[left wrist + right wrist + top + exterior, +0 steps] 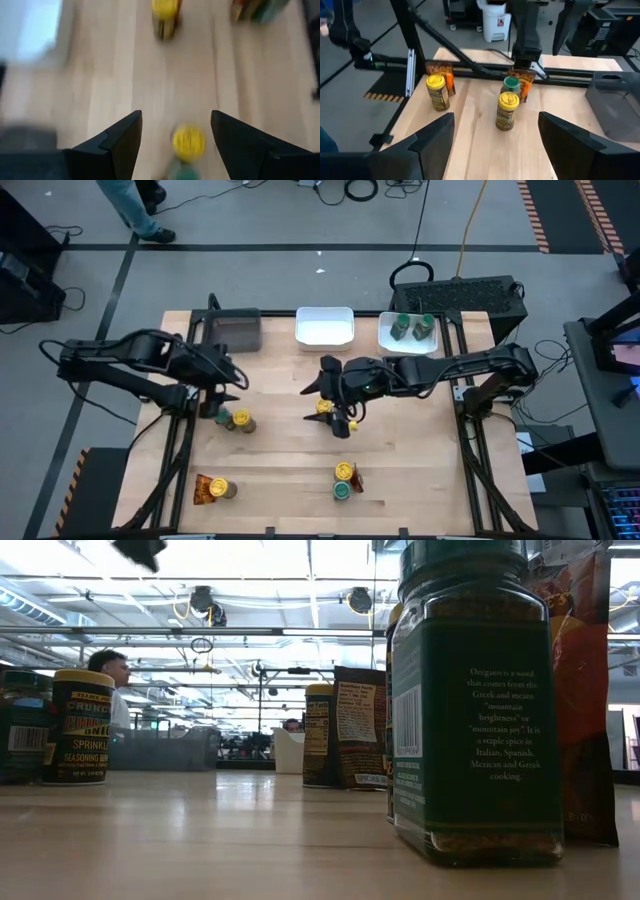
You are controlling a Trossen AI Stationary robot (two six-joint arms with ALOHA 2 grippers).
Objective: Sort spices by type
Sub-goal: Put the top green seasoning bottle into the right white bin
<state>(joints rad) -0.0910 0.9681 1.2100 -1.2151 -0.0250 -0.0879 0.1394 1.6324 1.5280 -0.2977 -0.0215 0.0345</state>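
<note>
The spices stand in loose groups on the wooden table. At the left, a yellow-lidded jar point(241, 420) and a green-lidded jar point(511, 86) stand by a foil packet point(522, 79). My left gripper point(228, 395) hangs open above them, and the yellow lid point(189, 141) shows between its fingers, below them. My right gripper point(318, 400) is open at mid-table, over another yellow-lidded jar point(341, 427), and faces the left group point(507, 111). Two green-lidded jars point(411, 328) stand in the far right white tray.
Near the front edge stand a yellow jar with a packet point(213, 490), and a yellow jar, green jar and packet point(345, 480). A grey tray point(228, 332) and a white tray point(325, 327) sit along the far edge. A person stands beyond the table.
</note>
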